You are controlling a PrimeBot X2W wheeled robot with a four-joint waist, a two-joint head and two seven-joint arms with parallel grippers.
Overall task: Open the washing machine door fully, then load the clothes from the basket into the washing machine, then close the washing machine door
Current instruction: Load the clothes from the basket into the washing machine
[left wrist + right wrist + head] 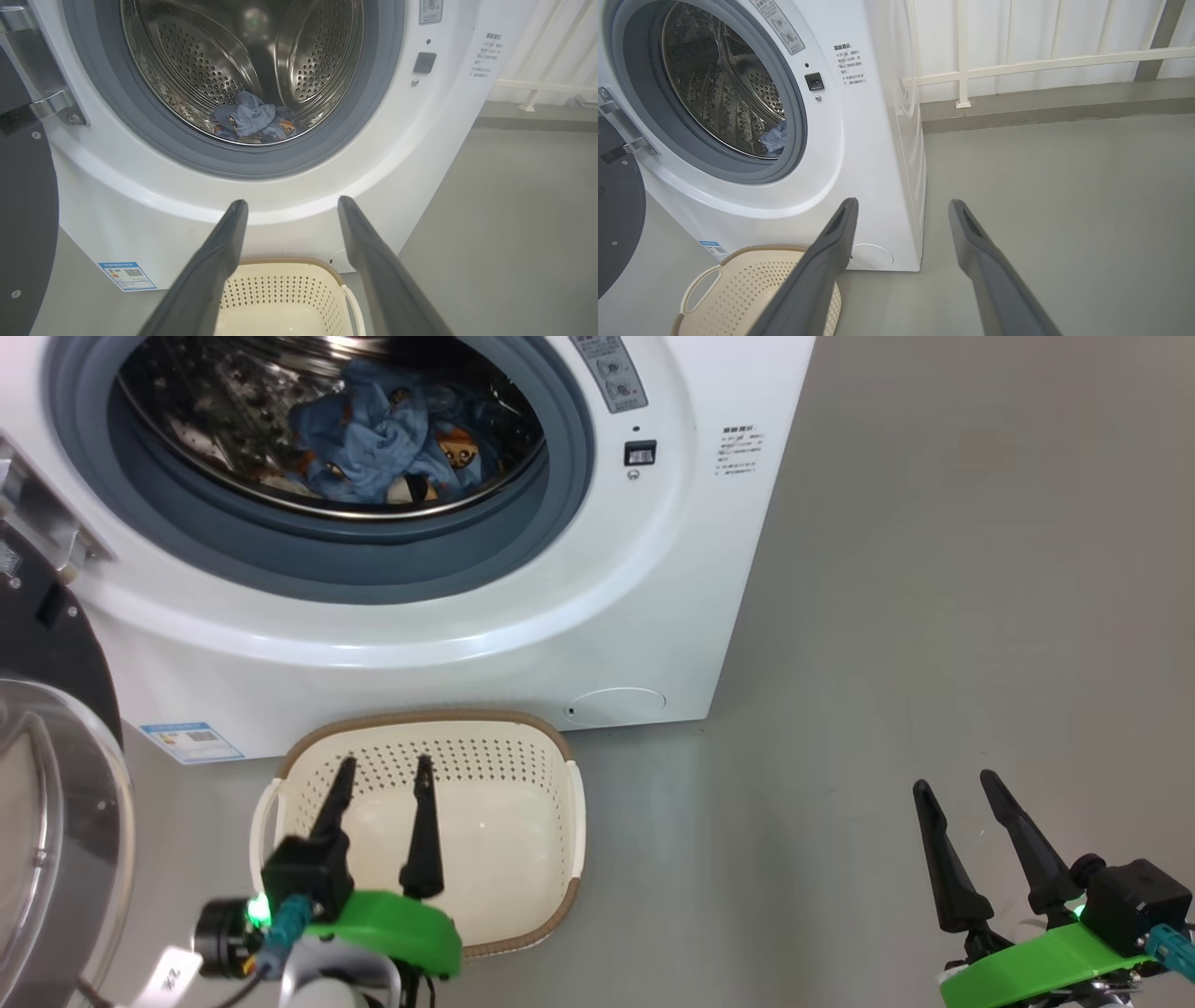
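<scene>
The white washing machine (pixel 597 616) stands with its door (pixel 47 821) swung open at the left edge. The light blue printed clothes (pixel 383 439) lie in the steel drum (pixel 205 70), low at its front. On the floor before the machine sits the cream basket (pixel 523 840), with nothing in it. My left gripper (pixel 385 775) hangs open over the basket, nothing between its fingers. My right gripper (pixel 954 786) is open above the bare floor, to the right of the machine. The clothes (pixel 250 121) also show in the left wrist view, and a corner of them (pixel 775 137) in the right wrist view.
Grey floor (pixel 934 616) spreads to the right of the machine. A white railing (pixel 1041 60) runs along the wall behind it. The open door's hinge (pixel 51 105) juts out at the left of the drum opening.
</scene>
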